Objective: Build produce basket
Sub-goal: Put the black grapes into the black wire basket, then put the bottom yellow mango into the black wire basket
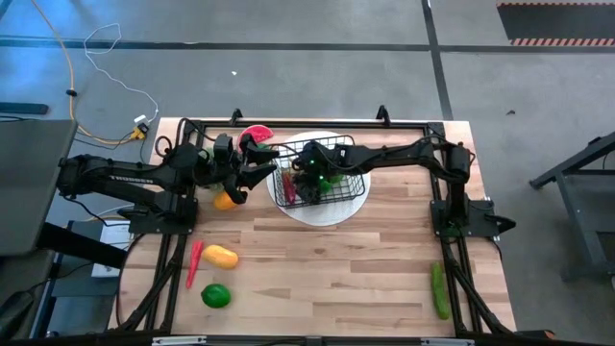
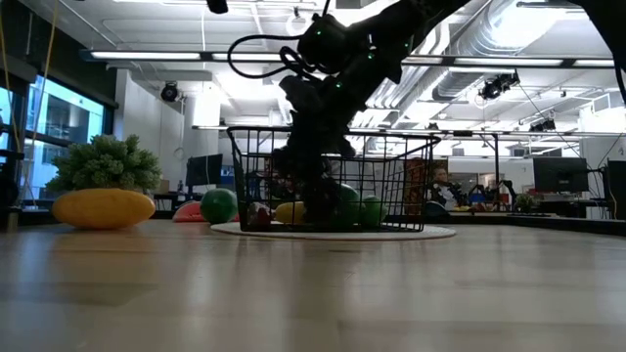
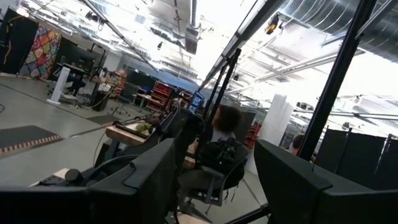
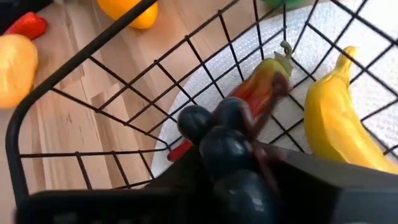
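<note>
The right gripper [image 1: 309,178], opening around the dark grapes [image 4: 225,146], is releasing them into the basket [image 1: 354,183] on the white plate [image 1: 332,213] beside a banana [image 4: 336,118], while the left gripper [image 1: 252,163], fingers apart and empty, is waiting alongside.

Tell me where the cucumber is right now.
In the high view the cucumber lies alone on the table near its front right corner, outside the basket and well away from the right gripper working inside the basket.
</note>
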Controlling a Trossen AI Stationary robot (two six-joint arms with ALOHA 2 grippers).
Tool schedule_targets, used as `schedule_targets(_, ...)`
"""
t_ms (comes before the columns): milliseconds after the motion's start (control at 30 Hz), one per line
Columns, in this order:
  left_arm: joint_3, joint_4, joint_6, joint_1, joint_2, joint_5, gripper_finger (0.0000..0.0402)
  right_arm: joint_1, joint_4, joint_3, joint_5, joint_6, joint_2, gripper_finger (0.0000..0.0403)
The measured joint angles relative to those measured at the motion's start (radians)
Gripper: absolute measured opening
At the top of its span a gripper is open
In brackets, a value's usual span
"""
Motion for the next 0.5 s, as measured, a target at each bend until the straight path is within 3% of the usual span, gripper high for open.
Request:
schedule_targets(300,0.000,0.000,-0.007,0.000,0.000,0.000,0.0211,-0.011,0.030,0.000,0.050,-0.048,-0.001,0.0219)
schedule_targets(500,0.000,0.000,-0.007,0.000,0.000,0.000,0.0211,-0.036,-0.004,0.000,-0.005,-0.098,-0.044,0.0245)
